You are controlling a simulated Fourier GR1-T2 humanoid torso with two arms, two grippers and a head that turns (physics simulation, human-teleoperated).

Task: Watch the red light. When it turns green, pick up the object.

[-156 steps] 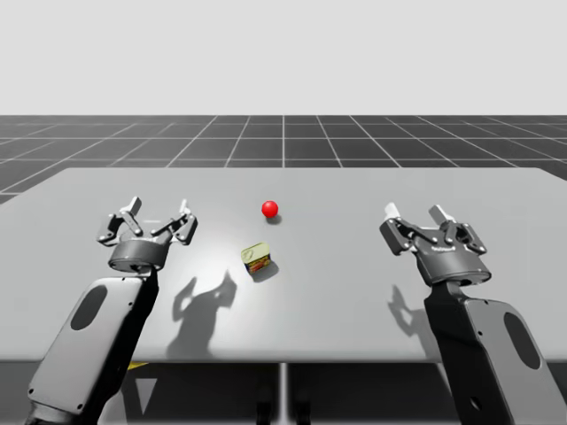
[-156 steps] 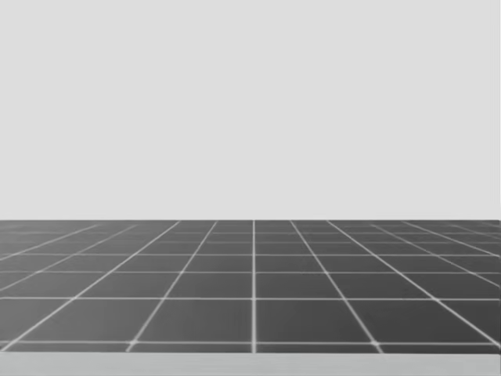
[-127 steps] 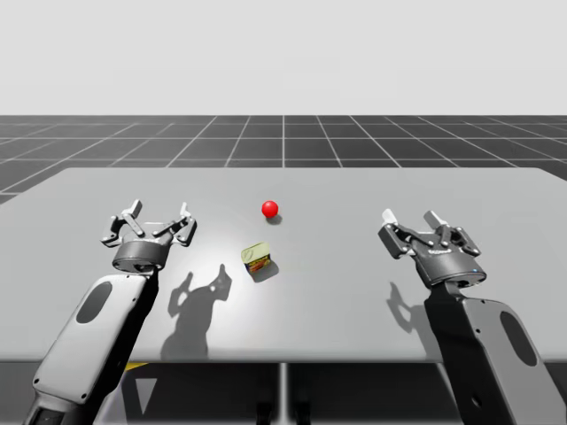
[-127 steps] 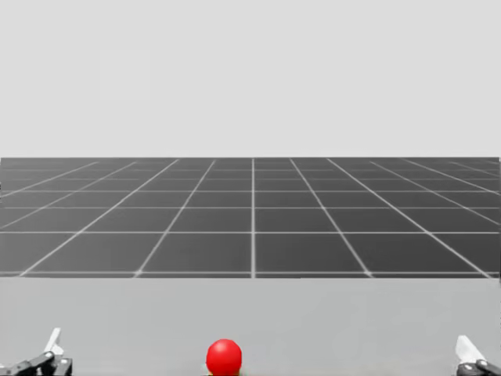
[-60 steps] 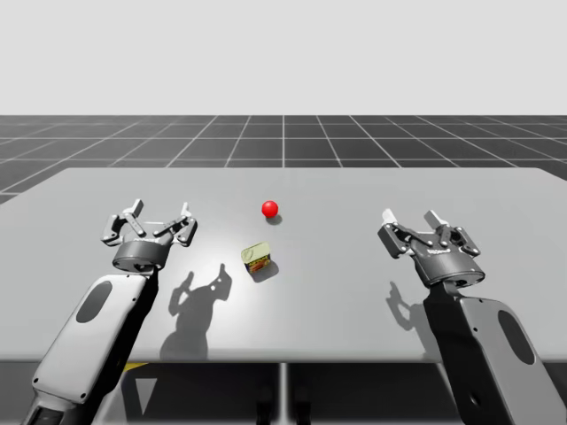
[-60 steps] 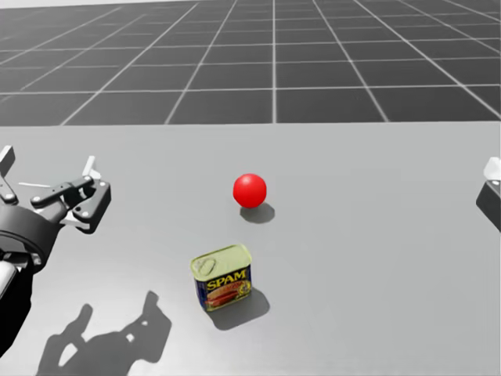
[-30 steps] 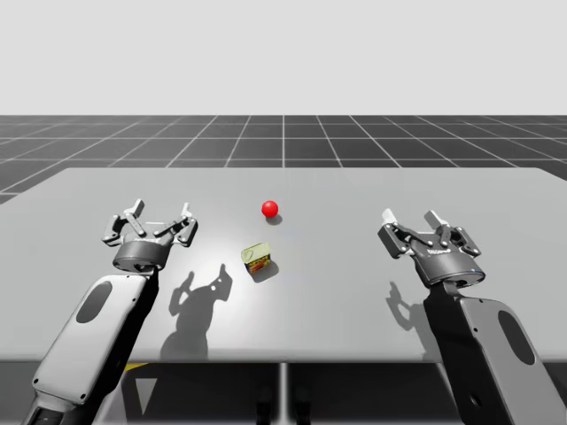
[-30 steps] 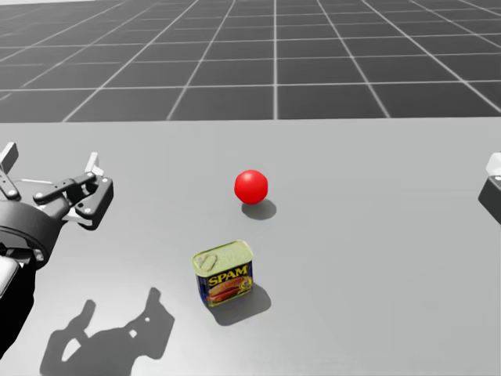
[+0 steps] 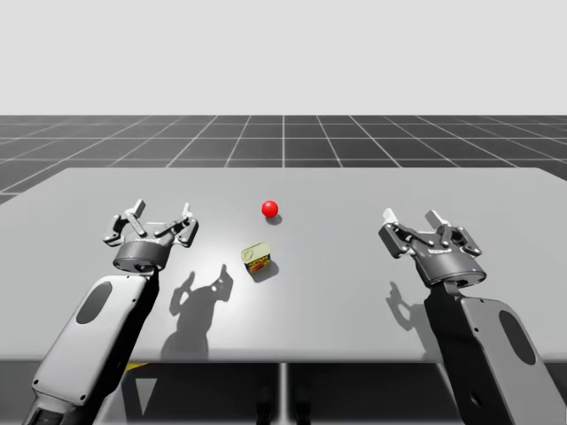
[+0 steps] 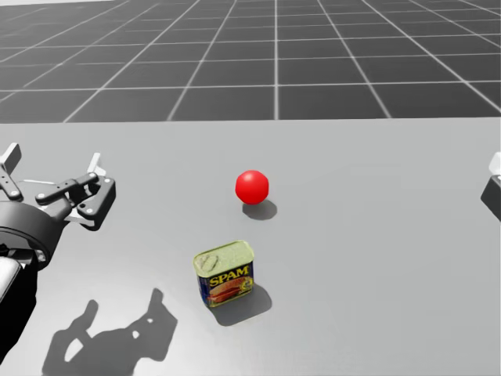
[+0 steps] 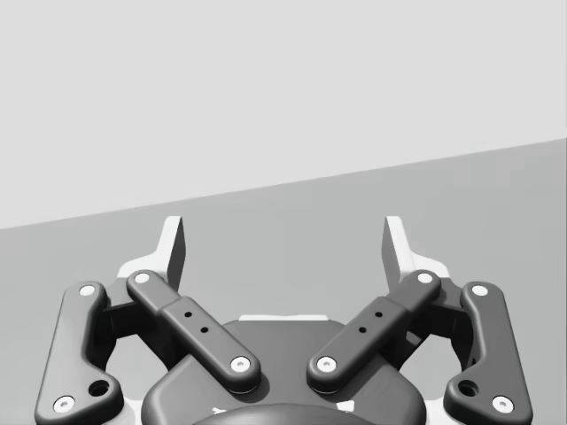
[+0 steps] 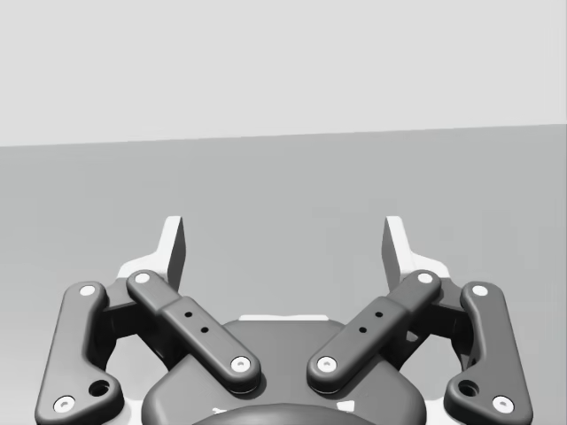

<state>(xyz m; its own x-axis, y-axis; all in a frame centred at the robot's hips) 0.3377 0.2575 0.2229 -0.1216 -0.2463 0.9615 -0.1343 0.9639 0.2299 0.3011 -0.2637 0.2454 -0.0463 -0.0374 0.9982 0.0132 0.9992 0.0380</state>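
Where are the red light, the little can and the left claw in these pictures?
red light [image 10: 252,186], head view, middle of the ball.
blue and yellow can [image 10: 228,283], head view, its front face.
left claw [image 9: 159,212], high view, midway between its open fingertips.

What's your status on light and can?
Left gripper and right gripper open, empty. Light red, not green. Blue-and-yellow rectangular can upright between them, untouched. Nothing blocks it.

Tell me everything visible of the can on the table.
The rectangular can has rounded corners, a pale yellow-green lid with a pull tab, and a dark blue label with yellow print. It looks like metal. It stands upright, turned askew, on the grey table, nearer me than the red light. Only the table touches it.
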